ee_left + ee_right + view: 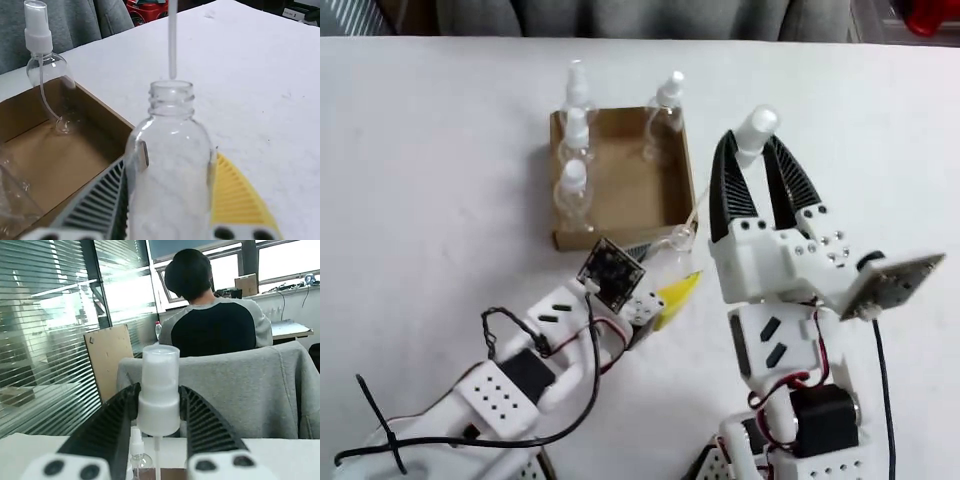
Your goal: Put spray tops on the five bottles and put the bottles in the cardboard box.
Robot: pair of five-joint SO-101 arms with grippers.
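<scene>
Left claw (167, 210) pinches the clear, uncapped plastic bottle (170, 150) upright, just beside the brown cardboard box (610, 238). Right claw (750, 150) is clamped on the white spray top (159, 370), with its thin dip tube (172, 40) hanging right over the open neck. Here's the danger: a skewed descent could snag the tube on the rim, bending it or knocking the bottle loose onto the white counter (440, 150).

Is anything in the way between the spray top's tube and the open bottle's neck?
Nothing visible. The tube hangs with its tip just above the open neck of the bottle. The right gripper holds the spray top, the left gripper the bottle.
</scene>
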